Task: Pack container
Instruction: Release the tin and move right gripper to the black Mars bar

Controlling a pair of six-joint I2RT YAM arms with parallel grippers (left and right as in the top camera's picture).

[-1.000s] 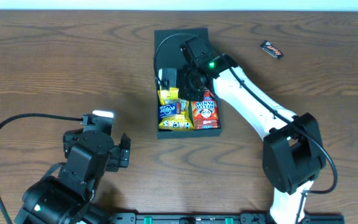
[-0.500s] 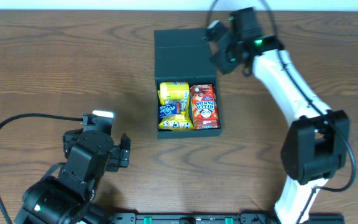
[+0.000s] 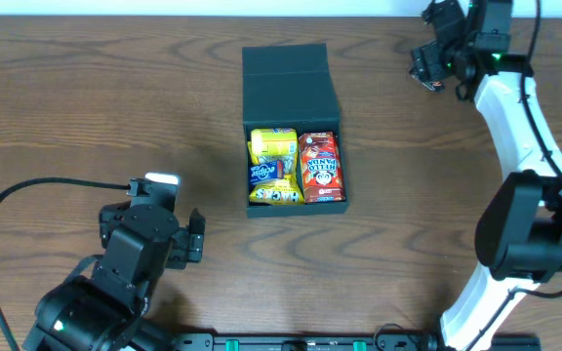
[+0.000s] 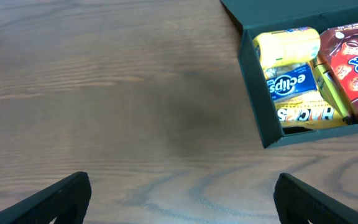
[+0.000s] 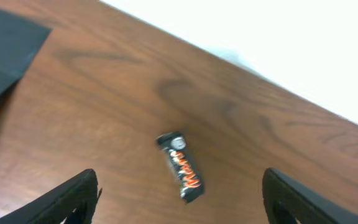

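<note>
"HELLO PANDA" stands on the red packet, at 3 o'clock in the container; "eclipse" on the blue packet, at 9 o'clock.

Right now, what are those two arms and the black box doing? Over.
Left jaws open, idle near the front. Right jaws open above candy bar, off to the side. Container lid open, snack packets inside. Nothing in the way.

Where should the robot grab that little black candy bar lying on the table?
Probably across its middle, from straight above, pinching the two long sides. The candy bar lies flat on the table, long and narrow, with nothing beside it.
</note>
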